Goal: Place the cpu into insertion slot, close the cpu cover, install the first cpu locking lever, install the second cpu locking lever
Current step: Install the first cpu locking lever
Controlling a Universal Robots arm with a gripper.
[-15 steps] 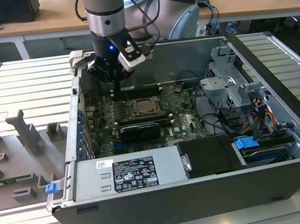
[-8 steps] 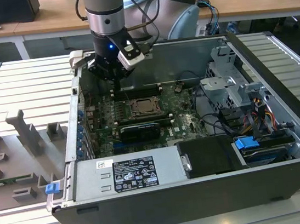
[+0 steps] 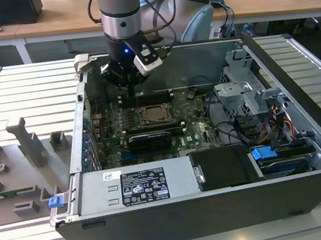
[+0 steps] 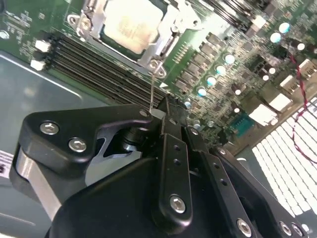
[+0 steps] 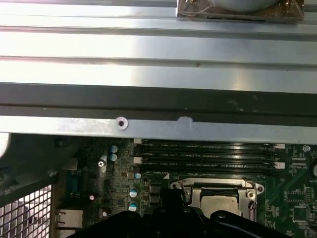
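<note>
Now, fingers pinched together, on thin lever nr cpu

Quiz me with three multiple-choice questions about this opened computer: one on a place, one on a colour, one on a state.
1. Where is the gripper?
A) over the slatted table
B) over the motherboard, close by the insertion slot
C) over the wooden desk

2. What colour is the plastic tab on the drive at the exterior view's right?
A) blue
B) red
C) yellow

3. How is the cpu placed?
A) hanging in the air
B) lying outside the case
C) seated in the insertion slot

Answers: 1 B, it hangs by the socket's corner near the memory slots. 2 A, the tab is bright blue. 3 C, its pale face shows inside the cpu cover.
</note>
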